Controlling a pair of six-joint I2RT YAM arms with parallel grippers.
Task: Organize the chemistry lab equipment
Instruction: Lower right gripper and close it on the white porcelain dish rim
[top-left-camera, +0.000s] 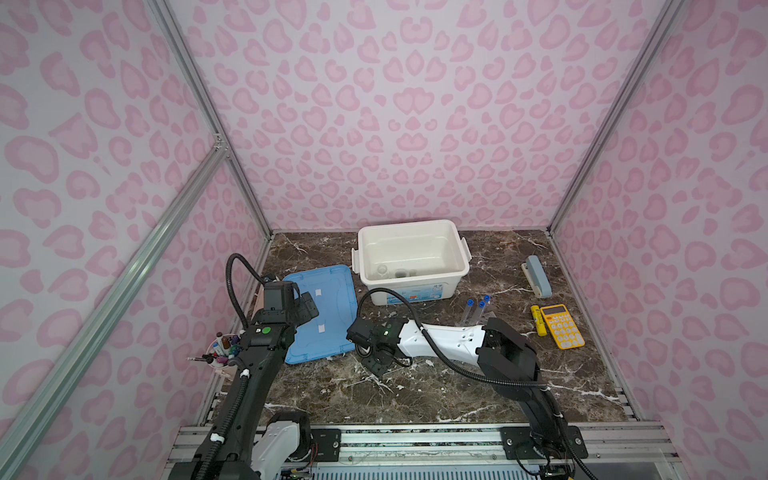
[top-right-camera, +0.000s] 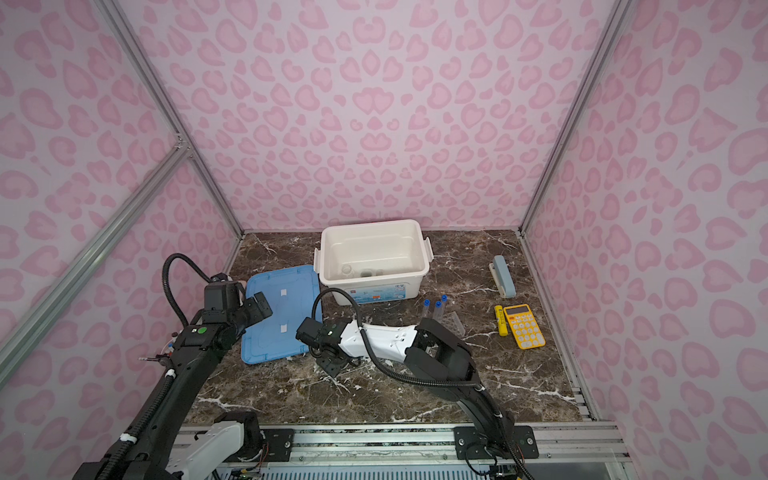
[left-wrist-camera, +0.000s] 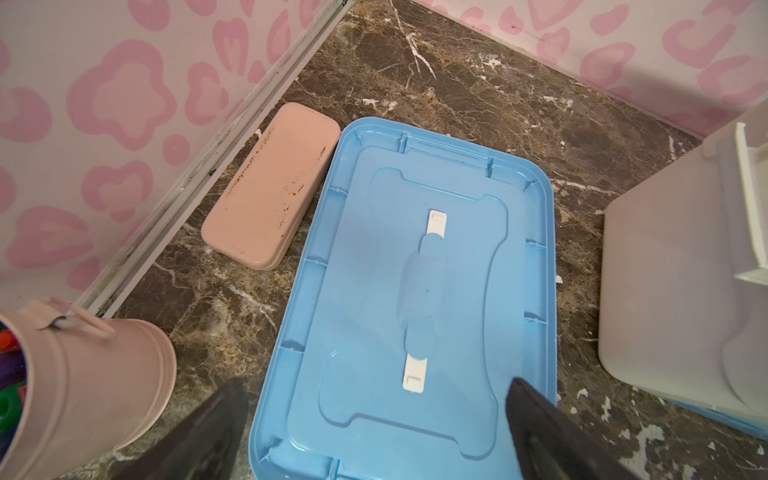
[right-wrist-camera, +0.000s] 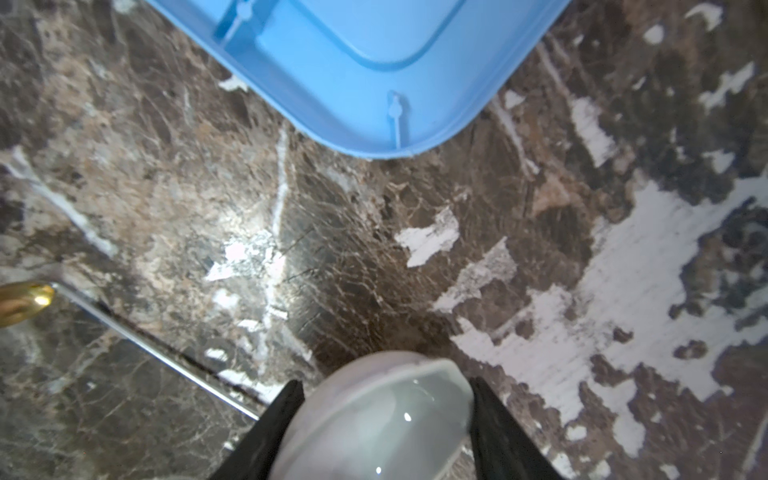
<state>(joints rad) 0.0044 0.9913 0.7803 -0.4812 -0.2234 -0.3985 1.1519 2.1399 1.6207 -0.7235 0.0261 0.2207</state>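
Right claw (right-wrist-camera: 386, 382) is clamping dish (right-wrist-camera: 374, 419) on surface (right-wrist-camera: 166, 208); bin (top-left-camera: 390, 289) is sitting farther back. Left claw (left-wrist-camera: 376, 382) is hanging apart over lid (left-wrist-camera: 457, 249).

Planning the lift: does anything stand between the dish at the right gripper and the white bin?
Nothing visible does: the white bin is open, and the blue lid lies left of the white dish.

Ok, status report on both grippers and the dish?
Left gripper open, empty, over blue plastic lid. Right gripper shut on white round ceramic dish. Lid's corner near, not touching.
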